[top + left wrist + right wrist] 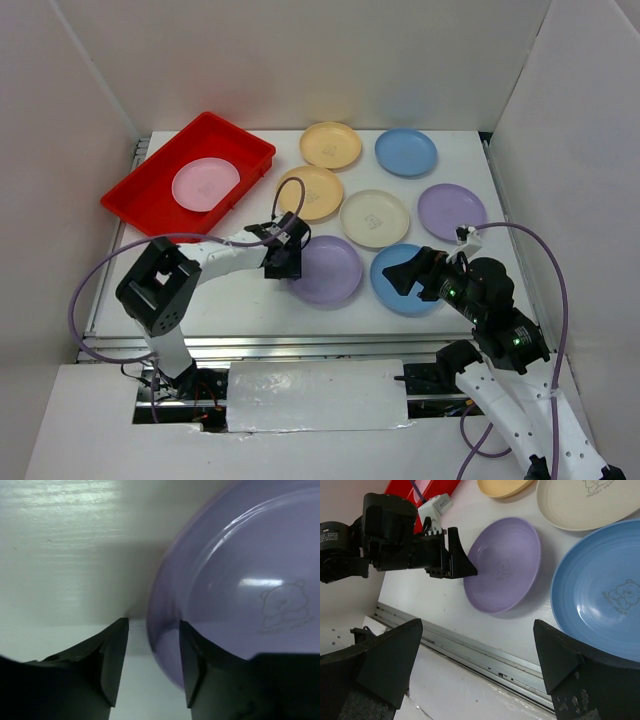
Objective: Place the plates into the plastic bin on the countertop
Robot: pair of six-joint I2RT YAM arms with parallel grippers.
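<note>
The red bin (160,170) stands at the back left with the pink plate (205,183) in it. On the white countertop (230,300) lie two yellow plates (330,145) (312,192), a blue plate (405,152), a cream plate (374,218) and a purple plate (451,210). A second purple plate (330,272) and a second blue plate (400,290) lie nearer the front. My left gripper (285,262) is open. In the left wrist view (152,650) its jaws straddle the left rim of the near purple plate (240,580), which rests flat. My right gripper (405,275) hangs wide open and empty over the near blue plate (600,595).
White walls close in the table on the left, back and right. A metal rail (470,647) runs along the front edge. The left arm (385,540) reaches across the front left. The red bin's corner (435,486) shows at the top of the right wrist view.
</note>
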